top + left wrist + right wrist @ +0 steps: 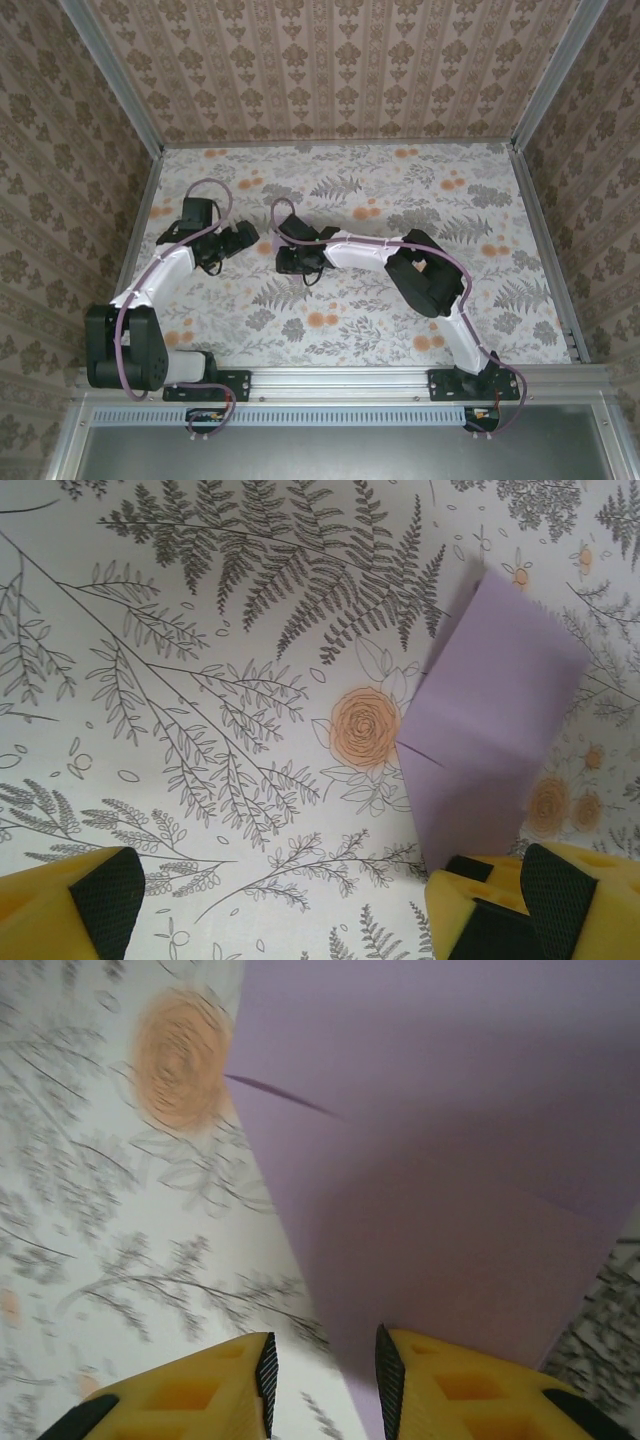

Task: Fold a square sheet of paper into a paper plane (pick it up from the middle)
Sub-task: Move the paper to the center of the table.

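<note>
Showing 1 creased lilac sheet (pixel 490 730)

Table top (pixel 400 300): pale covering printed with grey ferns and orange flowers.
Far wall (pixel 340 70): beige wallpaper with brown floral stripes.
Left wall (pixel 50 200) and right wall (pixel 600 200): same wallpaper.
Corner posts (pixel 112 75): grey metal, at the far left and far right.
Near edge: metal rail (pixel 340 378), then a slotted strip (pixel 340 412), then a dark panel (pixel 340 450).
Light: soft and even.

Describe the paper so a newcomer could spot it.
Start at the table with its fern-and-flower print. Beside a large orange rose is the square sheet of paper, creased and partly folded. It is plain lilac, unlike the patterned surface around it.
</note>
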You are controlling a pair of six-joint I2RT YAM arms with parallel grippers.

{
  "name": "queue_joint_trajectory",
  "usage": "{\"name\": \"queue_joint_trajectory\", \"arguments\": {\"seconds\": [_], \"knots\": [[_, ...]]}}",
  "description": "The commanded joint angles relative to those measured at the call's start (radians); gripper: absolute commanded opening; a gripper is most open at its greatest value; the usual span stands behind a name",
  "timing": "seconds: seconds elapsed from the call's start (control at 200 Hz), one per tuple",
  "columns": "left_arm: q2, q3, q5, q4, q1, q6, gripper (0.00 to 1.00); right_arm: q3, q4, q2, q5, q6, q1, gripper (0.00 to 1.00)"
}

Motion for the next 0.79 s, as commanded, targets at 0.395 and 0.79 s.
{"name": "queue_joint_trajectory", "arguments": {"seconds": [0.395,0.79], "knots": [[0.024,-0.006,0.138,0.035,0.003,0.04,1.0,-0.33,-0.238,-0.233,-0.231,-0.557,-0.151,0.47],[0.065,0.032,0.15,0.053,-0.118,0.002,1.0,-0.481,-0.05,-0.547,-0.065,-0.075,-0.142,0.45]]}}
